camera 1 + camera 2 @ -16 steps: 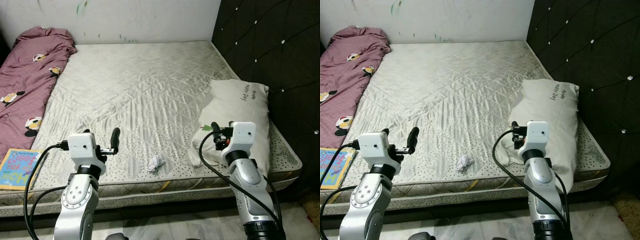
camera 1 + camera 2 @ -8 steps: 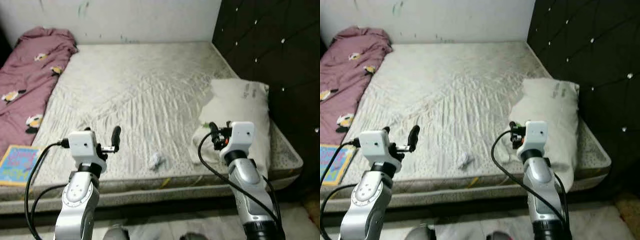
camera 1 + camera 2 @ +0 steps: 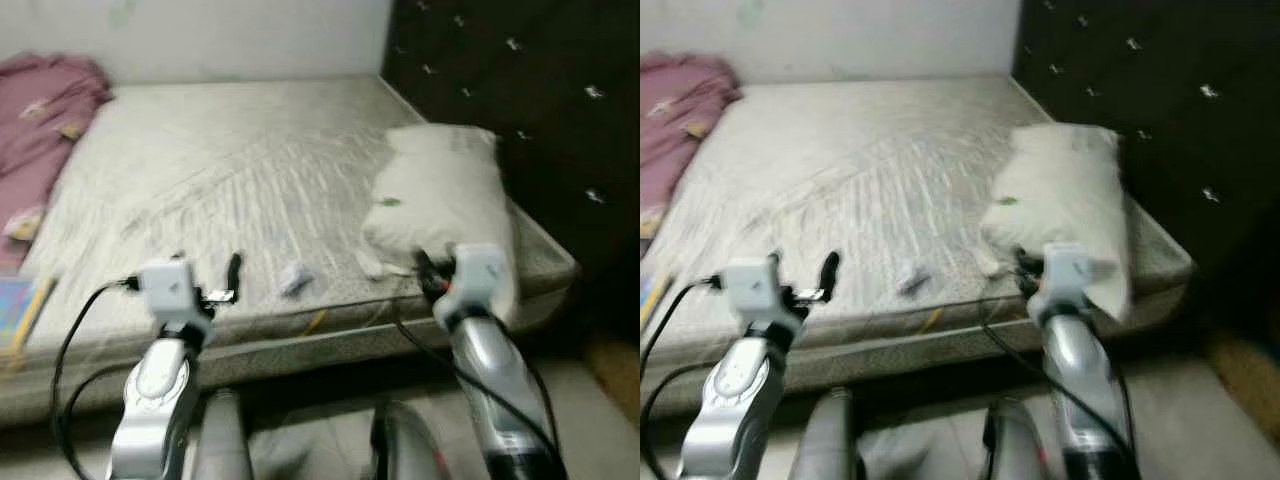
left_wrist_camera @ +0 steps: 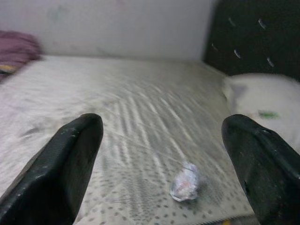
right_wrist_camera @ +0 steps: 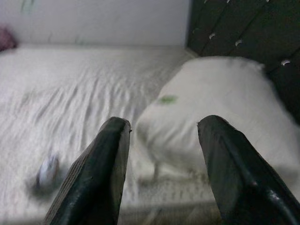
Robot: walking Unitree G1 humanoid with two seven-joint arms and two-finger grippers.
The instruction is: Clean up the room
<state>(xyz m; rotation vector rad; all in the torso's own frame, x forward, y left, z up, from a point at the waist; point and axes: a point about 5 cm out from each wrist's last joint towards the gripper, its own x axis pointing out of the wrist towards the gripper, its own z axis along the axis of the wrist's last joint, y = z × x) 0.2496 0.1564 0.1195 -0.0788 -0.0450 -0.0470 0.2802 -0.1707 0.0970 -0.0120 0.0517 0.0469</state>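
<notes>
One crumpled paper wad, one pillow — mattress, both grippers spread, unladen.

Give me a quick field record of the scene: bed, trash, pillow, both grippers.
bed: bare quilted mattress, dark padded headboard on the robot's right
trash: crumpled paper wad near the mattress's front edge
pillow: white pillow by the headboard
blanket: maroon blanket at far left
left gripper: open, empty, aimed at the wad
right gripper: open, empty, facing the pillow
image: blurred
</notes>
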